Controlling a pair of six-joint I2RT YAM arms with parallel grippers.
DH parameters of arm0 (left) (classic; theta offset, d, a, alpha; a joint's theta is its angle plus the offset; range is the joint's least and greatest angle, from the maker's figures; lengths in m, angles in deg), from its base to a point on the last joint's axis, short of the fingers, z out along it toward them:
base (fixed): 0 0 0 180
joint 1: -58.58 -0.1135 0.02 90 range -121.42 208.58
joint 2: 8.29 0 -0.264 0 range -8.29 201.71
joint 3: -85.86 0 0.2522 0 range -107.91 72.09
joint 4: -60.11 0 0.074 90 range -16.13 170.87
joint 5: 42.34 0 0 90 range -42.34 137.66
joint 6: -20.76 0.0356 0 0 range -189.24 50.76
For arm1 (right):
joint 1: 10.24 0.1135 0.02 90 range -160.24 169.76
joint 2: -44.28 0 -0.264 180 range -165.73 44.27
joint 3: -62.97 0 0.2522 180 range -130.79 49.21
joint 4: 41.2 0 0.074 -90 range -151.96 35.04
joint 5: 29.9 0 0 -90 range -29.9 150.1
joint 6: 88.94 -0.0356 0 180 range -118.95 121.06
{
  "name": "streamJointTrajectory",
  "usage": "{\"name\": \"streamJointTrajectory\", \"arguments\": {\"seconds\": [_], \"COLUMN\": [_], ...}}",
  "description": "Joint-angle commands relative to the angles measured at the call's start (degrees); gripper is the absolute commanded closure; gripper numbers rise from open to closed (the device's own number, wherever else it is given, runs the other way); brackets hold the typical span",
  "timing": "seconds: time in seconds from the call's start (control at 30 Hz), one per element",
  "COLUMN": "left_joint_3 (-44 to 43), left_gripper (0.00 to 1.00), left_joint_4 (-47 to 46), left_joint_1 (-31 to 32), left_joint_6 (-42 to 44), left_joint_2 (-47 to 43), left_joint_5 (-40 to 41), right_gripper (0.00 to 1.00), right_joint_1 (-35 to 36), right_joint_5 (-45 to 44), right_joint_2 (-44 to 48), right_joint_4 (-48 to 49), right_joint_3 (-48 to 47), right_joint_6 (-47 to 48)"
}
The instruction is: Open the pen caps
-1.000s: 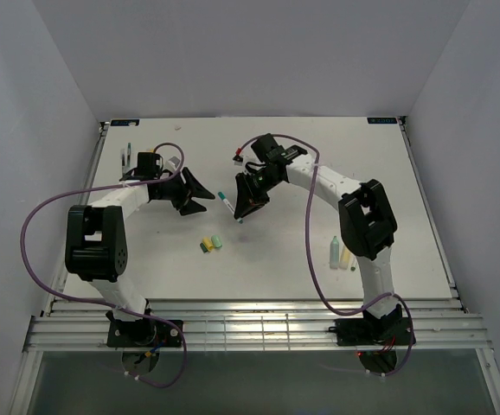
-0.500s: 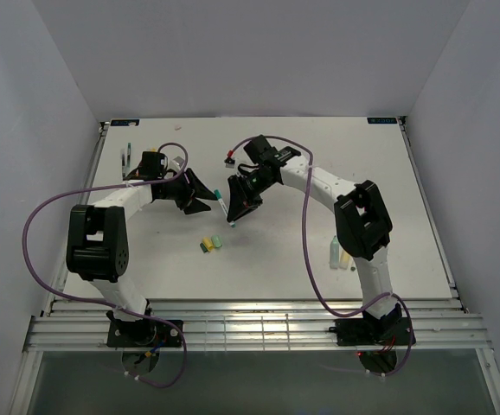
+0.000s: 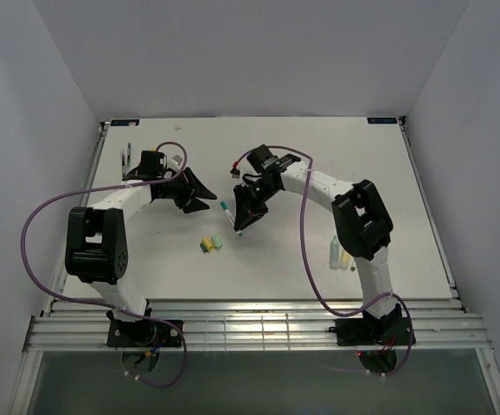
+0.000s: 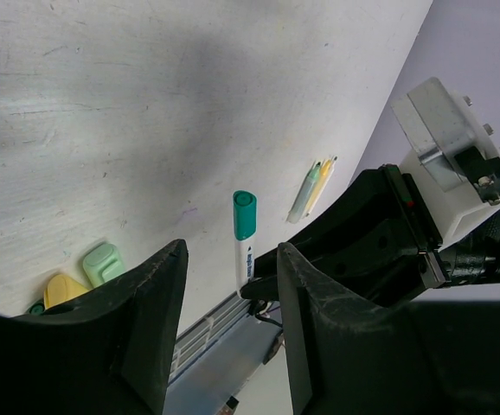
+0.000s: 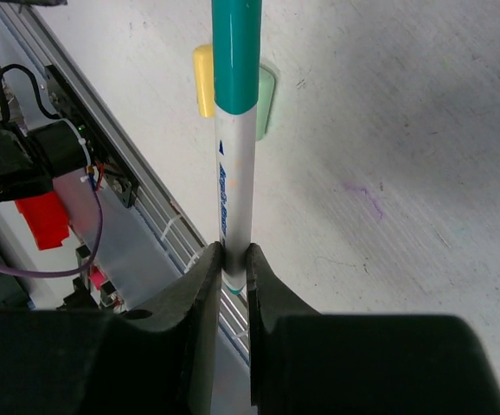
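Note:
My right gripper (image 5: 231, 255) is shut on the white barrel of a pen (image 5: 233, 199), held off the table. The pen's teal cap (image 5: 237, 52) is on and points away from the fingers. From above, that pen (image 3: 229, 216) sits just right of my left gripper (image 3: 209, 201). The left gripper (image 4: 233, 252) is open, its fingers (image 4: 150, 294) framing the capped pen (image 4: 244, 226), which lies beyond the tips, untouched. A yellow cap (image 3: 205, 246) and a light green cap (image 3: 217, 241) lie loose below, with a small teal piece (image 4: 35, 307) beside them.
Two marker barrels, pale green (image 3: 334, 251) and yellow (image 3: 345, 257), lie by the right arm's elbow. Thin pens (image 3: 127, 156) rest at the far left edge. Purple cables loop off both arms. A railing (image 3: 250, 324) runs along the near table edge.
The right arm has carried the capped pen slightly nearer and lower. The left jaws have narrowed a little.

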Motion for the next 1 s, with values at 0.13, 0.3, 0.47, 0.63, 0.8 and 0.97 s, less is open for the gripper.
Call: {"name": "streamJointTrajectory", "arguments": {"seconds": [0.13, 0.3, 0.47, 0.63, 0.8, 0.97], "left_joint_3": [0.08, -0.45, -0.18, -0.01, 0.52, 0.96], "left_gripper": [0.44, 0.44, 0.45, 0.55, 0.79, 0.83], "left_joint_4": [-2.37, -2.55, -2.73, -3.08, -3.26, -3.26], "left_joint_1": [0.43, 1.05, 1.31, 1.31, 1.40, 1.49], "left_joint_6": [-1.22, -1.40, -1.40, -1.40, -1.57, -1.49], "left_joint_2": [-2.09, -1.82, -1.73, -1.82, -2.08, -2.35], "left_joint_5": [-1.58, -1.67, -1.67, -2.02, -2.55, -2.81], "right_gripper": [0.92, 0.92, 0.92, 0.92, 0.92, 0.92], "right_joint_1": [1.58, 2.28, 2.72, 2.81, 2.81, 2.72], "right_joint_5": [3.92, 4.71, 5.33, 5.42, 4.72, 3.49], "right_joint_2": [1.26, -0.41, -1.20, -1.29, -1.81, -2.78], "right_joint_4": [1.05, 1.05, 0.96, 1.05, 1.05, 0.96], "right_joint_3": [-3.65, -6.12, -7.62, -7.44, -7.70, -9.90], "right_joint_6": [0.65, 0.04, -0.05, -0.14, -0.58, -1.28]}}
